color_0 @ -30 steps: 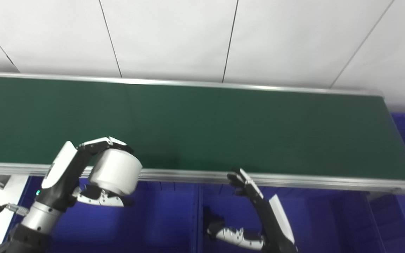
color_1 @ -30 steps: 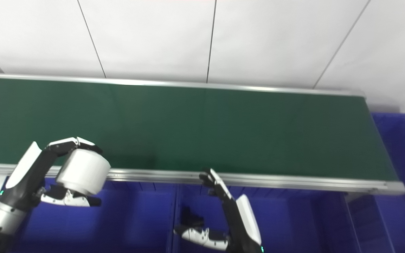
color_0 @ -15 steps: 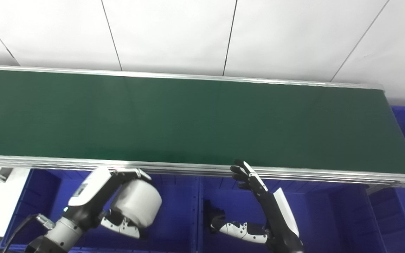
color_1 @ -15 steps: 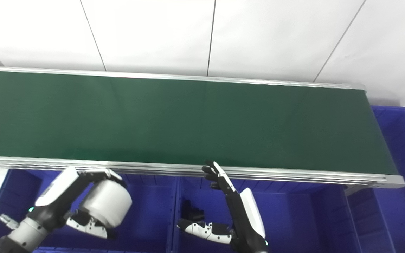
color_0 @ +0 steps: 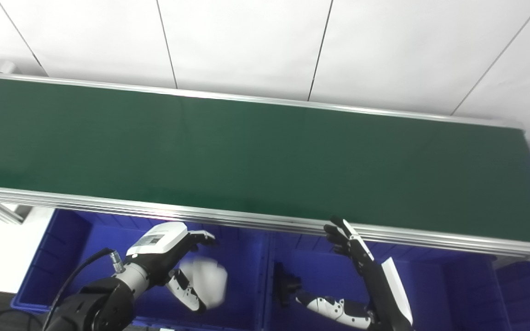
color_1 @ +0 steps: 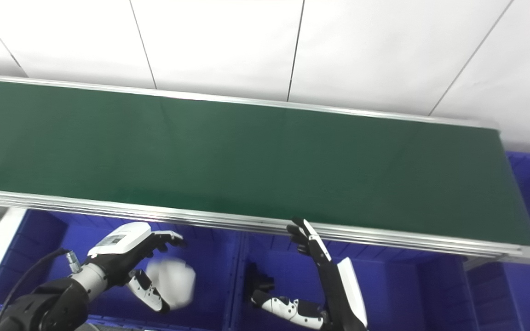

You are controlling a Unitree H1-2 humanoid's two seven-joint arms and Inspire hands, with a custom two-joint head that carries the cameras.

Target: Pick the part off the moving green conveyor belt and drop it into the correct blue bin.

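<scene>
Over the leftmost blue bin (color_0: 69, 239), below the near rail of the green conveyor belt (color_0: 256, 156), the left hand (color_0: 173, 257) hangs with its fingers spread apart and its thumb lowered, and the white part (color_0: 207, 282) sits blurred just beneath the palm. It may be dropping free or only loosely cradled; the smear makes that hard to settle, so I cannot tell whether any finger touches it. The part reads as a short, smooth white cylinder, probably stiff and fairly light, with a slick rounded wall that would slip in a shallow pinch. The safer hold would be across its curved side, fingers on one flank and thumb opposite, or by its flat ends. It looks sturdy enough for a short drop into the bin. To the right, past the divider, a small dark object (color_0: 285, 287) lies in the middle bin (color_0: 311, 271). Farther right, the right hand (color_0: 352, 241) stands upright near the belt's rail with its fingers straight and close together, holding nothing. The belt itself carries no part within view.
</scene>
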